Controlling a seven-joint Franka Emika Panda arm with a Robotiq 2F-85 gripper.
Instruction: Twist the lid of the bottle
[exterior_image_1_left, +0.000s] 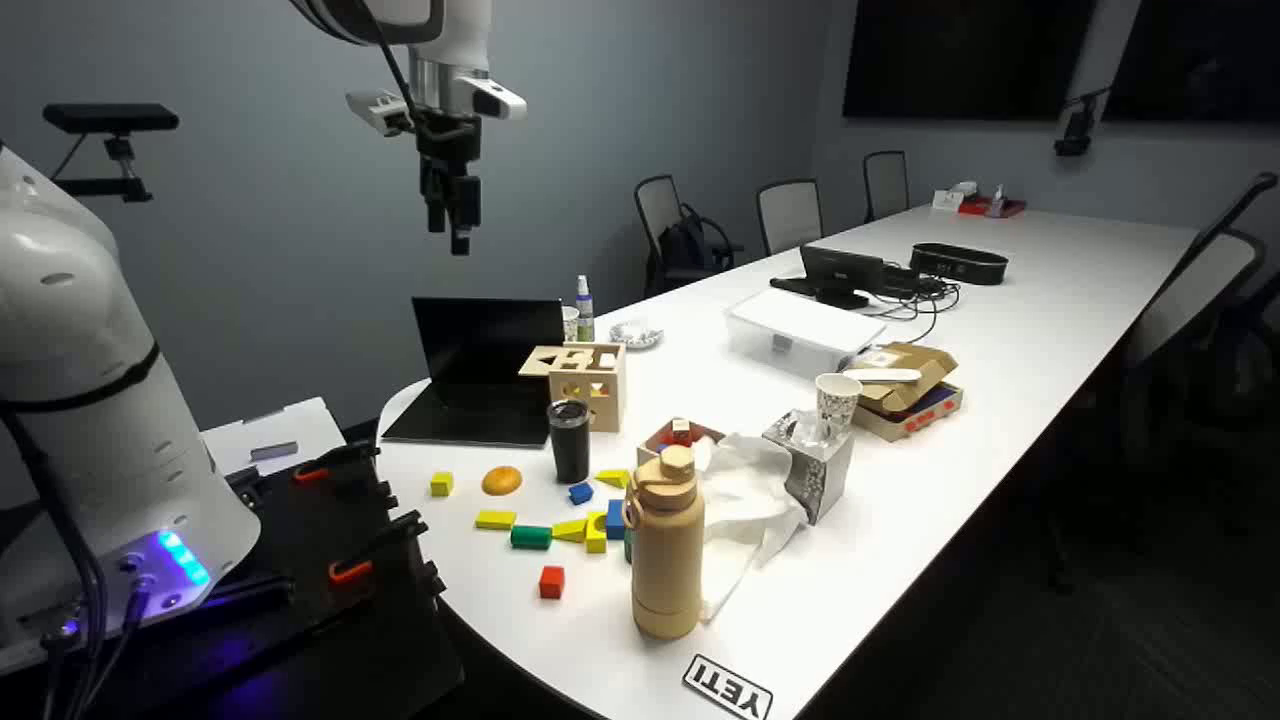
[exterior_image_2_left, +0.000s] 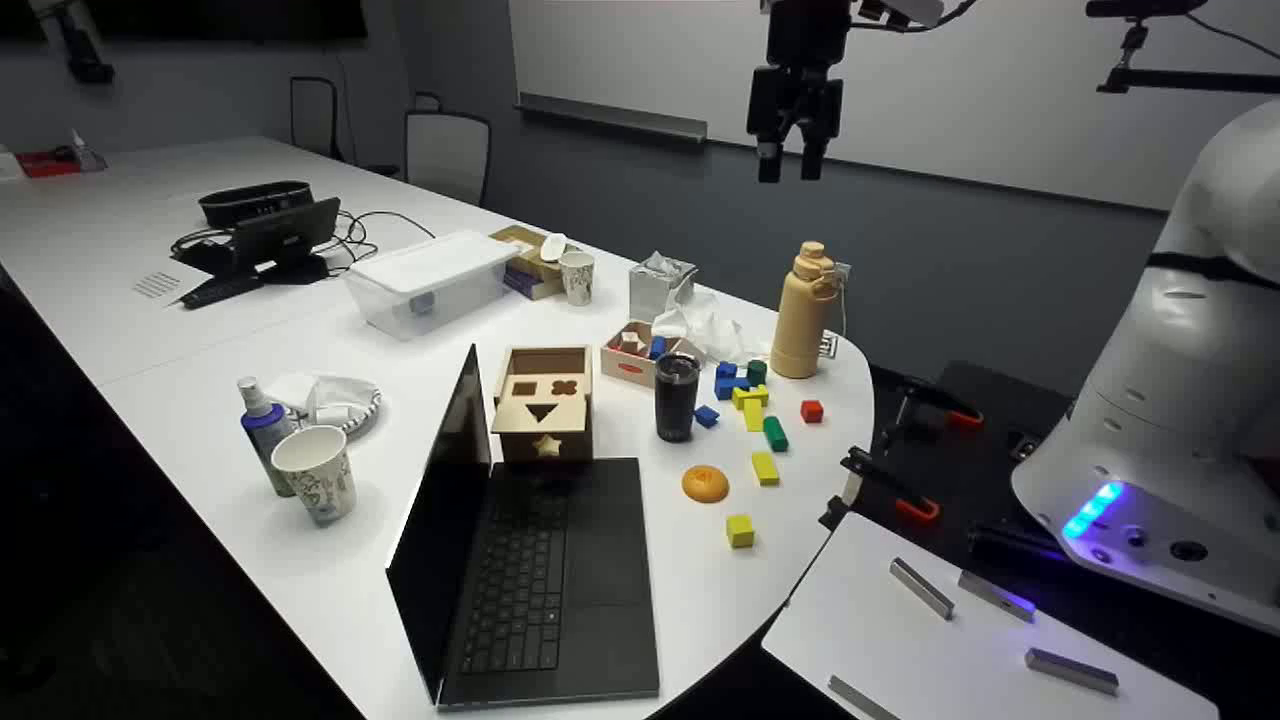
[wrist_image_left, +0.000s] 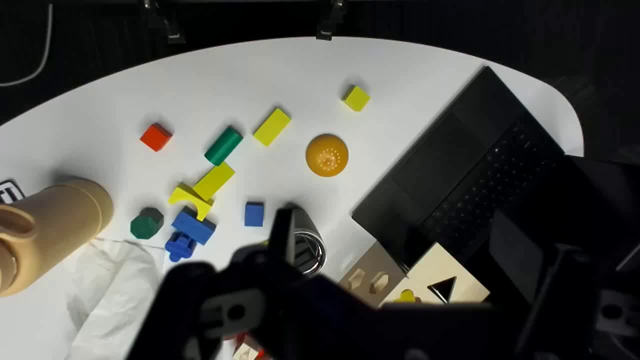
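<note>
Tan and upright, the bottle (exterior_image_1_left: 668, 570) is standing near the rounded end of the table (exterior_image_1_left: 1040, 300), its lid (exterior_image_1_left: 670, 480) sitting on top. We are seeing the gripper (exterior_image_2_left: 790, 165) hanging well above, jaws parted and holding nothing. The bottle's long axis is running vertically, matching the downward jaws, but the bottle is showing at the wrist view's left edge, so we are judging that the coming move is needing a sideways shift before lowering onto the lid.
</note>
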